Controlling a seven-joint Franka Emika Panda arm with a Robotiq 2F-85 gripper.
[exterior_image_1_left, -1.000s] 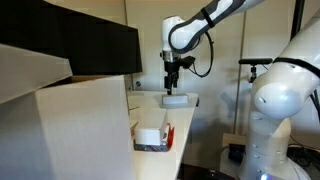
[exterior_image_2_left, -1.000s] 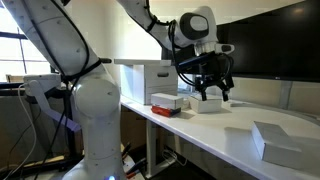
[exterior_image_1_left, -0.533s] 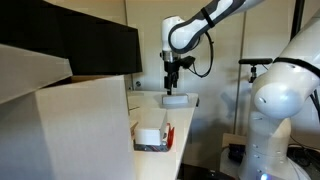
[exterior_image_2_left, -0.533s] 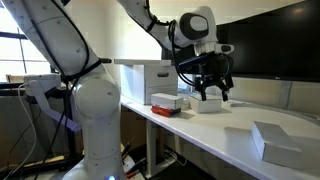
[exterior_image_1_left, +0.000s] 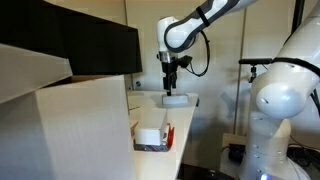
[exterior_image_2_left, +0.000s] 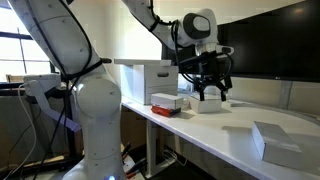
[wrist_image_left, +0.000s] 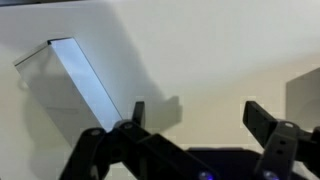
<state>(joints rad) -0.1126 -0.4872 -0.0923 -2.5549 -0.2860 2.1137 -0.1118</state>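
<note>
My gripper (exterior_image_1_left: 171, 88) (exterior_image_2_left: 211, 93) hangs open well above the white table (exterior_image_2_left: 215, 132), with nothing between its fingers. In the wrist view the gripper (wrist_image_left: 197, 110) shows both black fingers spread wide over bare table surface. A white rectangular block (wrist_image_left: 70, 95) lies to the left of the fingers there, apart from them. In both exterior views this white block (exterior_image_1_left: 175, 100) (exterior_image_2_left: 209, 104) sits on the table right under or beside the gripper. A red-edged box (exterior_image_2_left: 166, 103) with a white top lies a little farther along the table.
A large white cardboard box (exterior_image_1_left: 75, 130) fills the near side in an exterior view, with a small red-and-white box (exterior_image_1_left: 152, 137) beside it. Another white box (exterior_image_2_left: 275, 140) lies near the table's end. A dark monitor stands behind. My white base (exterior_image_1_left: 280, 100) stands close by.
In the exterior views the arm has shifted slightly; the gripper stays open above the white block.
</note>
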